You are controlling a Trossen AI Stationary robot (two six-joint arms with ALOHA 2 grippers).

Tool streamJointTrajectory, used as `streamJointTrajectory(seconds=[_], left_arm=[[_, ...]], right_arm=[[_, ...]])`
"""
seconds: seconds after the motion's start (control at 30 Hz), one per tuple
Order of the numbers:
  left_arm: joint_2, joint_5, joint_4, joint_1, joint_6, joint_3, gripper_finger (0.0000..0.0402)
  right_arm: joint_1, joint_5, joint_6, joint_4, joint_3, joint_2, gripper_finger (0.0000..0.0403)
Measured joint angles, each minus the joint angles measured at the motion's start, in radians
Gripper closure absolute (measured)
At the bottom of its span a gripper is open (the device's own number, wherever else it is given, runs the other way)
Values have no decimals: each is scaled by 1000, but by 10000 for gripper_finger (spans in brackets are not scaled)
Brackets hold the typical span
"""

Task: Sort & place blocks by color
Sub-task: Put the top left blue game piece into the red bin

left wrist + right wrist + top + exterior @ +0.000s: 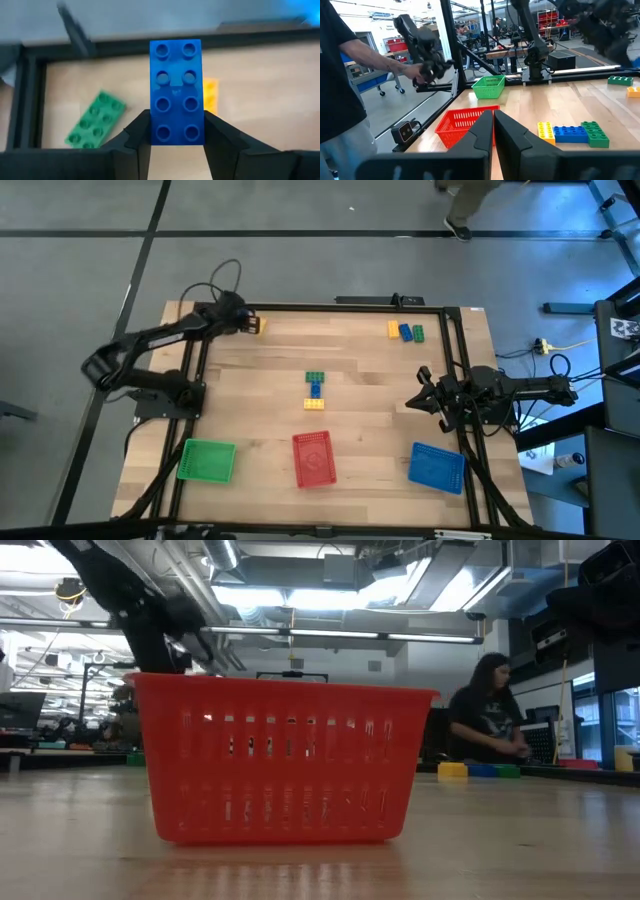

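Left claw [176, 131] pinched a blue block [176, 92] between both fingers in the left wrist view, gripping its lower end by the long sides; block's long axis ran straight out from the claw, studs facing the camera. A green block [95, 120] lay tilted on the wood beside it, and a yellow block [210, 95] peeked out from behind the blue one, w/ the dark table frame [30, 100] just beyond.

High view: left claw [243, 322] sat at the table's far left corner, yellow block [259, 326] just beside it. Three more blocks [405, 332] sat in a row near the far right edge, and a green-blue-yellow column [316, 390] lay mid-table, long axis toward the trays. Green tray [207, 460], red tray [314, 458] and blue tray [437, 466] lined the near edge. Right claw [424, 390] waited at the right side.

Low view: red tray [283, 760] filled the front; a row of blocks [480, 770] showed far right, a person [487, 720] behind.

Right wrist view: right claw [492, 125] had fingers pressed together, holding nothing; the mid-table column [574, 133] lay just ahead, red tray [465, 122] and green tray [489, 86] beyond.
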State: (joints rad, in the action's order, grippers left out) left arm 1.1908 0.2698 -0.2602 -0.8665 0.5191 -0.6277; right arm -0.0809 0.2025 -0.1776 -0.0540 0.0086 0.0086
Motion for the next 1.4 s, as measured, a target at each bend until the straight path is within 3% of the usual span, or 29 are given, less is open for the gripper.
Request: streamJointTrajectory(seconds=[0.17, 0.33, 0.5, 0.67, 1.07, 1.4], left_arm=[[-201, -67, 55, 17, -6, 0, 272], [-367, -224, 196, 56, -41, 0, 272], [-477, -365, 300, 124, -59, -1, 272], [-544, -410, 304, 248, -60, -1, 272], [-547, -216, 435, 684, -113, 0, 272], [-473, -16, 567, 904, -157, 0, 272]], right_arm=[[0, 0, 0, 0, 0, 0, 383], [0, 0, 0, 0, 0, 0, 383], [0, 0, 0, 0, 0, 0, 383], [0, 0, 0, 0, 0, 0, 383], [0, 0, 0, 0, 0, 0, 383], [0, 0, 0, 0, 0, 0, 383]])
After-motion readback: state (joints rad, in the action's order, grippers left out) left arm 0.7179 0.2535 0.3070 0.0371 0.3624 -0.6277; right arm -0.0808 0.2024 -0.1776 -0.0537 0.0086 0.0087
